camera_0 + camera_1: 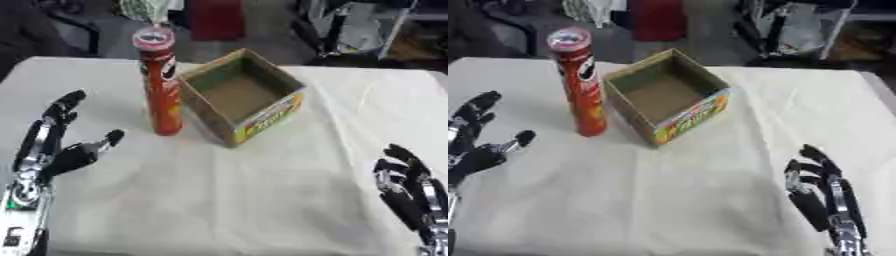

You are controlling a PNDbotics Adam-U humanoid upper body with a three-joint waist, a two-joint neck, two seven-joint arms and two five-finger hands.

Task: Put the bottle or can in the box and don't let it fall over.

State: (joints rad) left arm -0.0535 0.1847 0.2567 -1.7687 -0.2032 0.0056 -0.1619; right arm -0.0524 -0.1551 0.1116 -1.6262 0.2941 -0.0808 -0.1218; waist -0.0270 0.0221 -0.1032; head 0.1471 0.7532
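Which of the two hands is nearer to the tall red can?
The left hand, open at the left edge, is nearer to the tall red can. The right hand hovers open at the lower right, in front and to the right of the cardboard box.

Tall red can [160,82] stands upright beside open cardboard box [245,95].

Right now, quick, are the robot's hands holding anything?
Left hand: open, fingers up, holding nothing, away from the red can.
Right hand: open, holding nothing, low at the right.
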